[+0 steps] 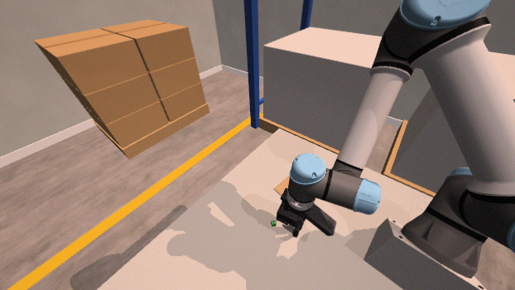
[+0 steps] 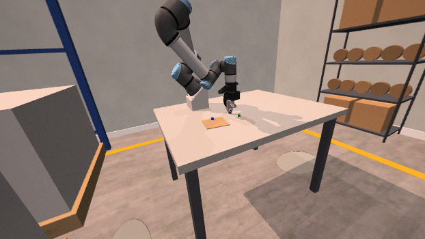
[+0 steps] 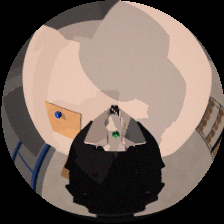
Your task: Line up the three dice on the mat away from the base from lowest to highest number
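Warehouse setting: stacked cardboard cartons [image 1: 124, 79] ahead of the gripper [image 1: 295, 227], a metal shelf rack [image 2: 372, 62] of boxes, blue racking post [image 1: 251, 62], yellow floor line [image 1: 137, 199].
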